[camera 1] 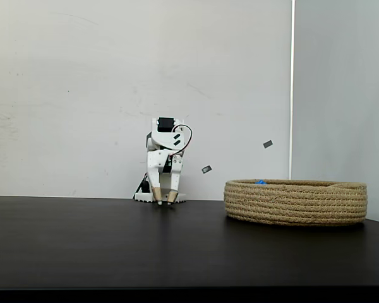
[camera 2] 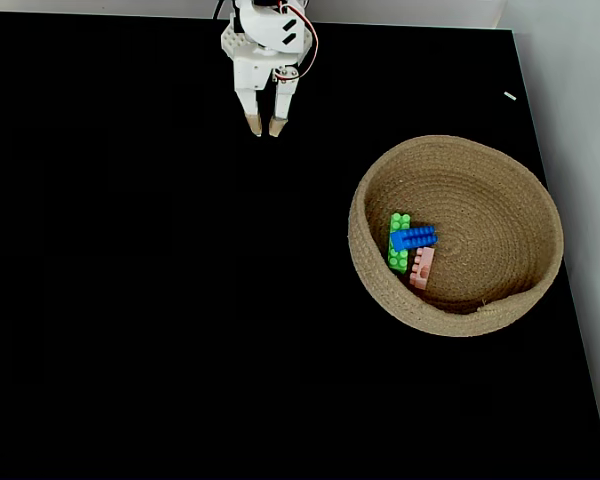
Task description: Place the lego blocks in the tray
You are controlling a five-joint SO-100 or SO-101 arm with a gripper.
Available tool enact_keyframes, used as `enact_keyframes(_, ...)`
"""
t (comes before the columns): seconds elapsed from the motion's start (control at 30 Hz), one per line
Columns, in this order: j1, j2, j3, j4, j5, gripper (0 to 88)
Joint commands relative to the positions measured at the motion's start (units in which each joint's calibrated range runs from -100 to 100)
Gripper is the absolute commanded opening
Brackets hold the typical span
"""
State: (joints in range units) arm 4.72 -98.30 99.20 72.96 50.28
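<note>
- On the black counter (camera 2: pixel 130 300), well to the right in both fixed views, sits the tray (camera 2: pixel 375 180), a wide, low round basket of coiled tan rope; from the side its wall (camera 1: pixel 297 205) shows as stacked coils.
- Inside the tray, in a fixed view from above, all three lego blocks lie together on the left part of its floor, close to the inner wall.
- The green block (camera 2: pixel 397 244) lies lengthwise, pointing away from the camera's lower edge, studs up.
- The blue block (camera 2: pixel 414 238) lies across the green one and on top of it, tilted a little, its right end reaching toward the middle of the tray.
- The pink block (camera 2: pixel 422 269) lies just below the blue one, touching or nearly touching it, beside the lower end of the green one.
- From the side, a small patch of blue (camera 1: pixel 260 182) peeks just over the tray's rim; the other two blocks are hidden behind the wall.
- The white arm stands at the far edge of the counter, well apart from the tray, folded down on itself with a red wire looping at its side.
- The pincer (camera 2: pixel 264 128) points downward with its tan-tipped fingers a little apart and nothing between them; in the side view its tips (camera 1: pixel 165 201) seem to touch or hang just above the counter, though the angle is too low to be sure.
- A pale wall rises behind the counter.
</note>
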Motion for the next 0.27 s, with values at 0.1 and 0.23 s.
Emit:
enact_keyframes(0.1,-0.27,-0.41,0.8,0.22,-0.93,11.9)
enact_keyframes(0.23,-0.27,-0.41,0.8,0.22,-0.93,11.6)
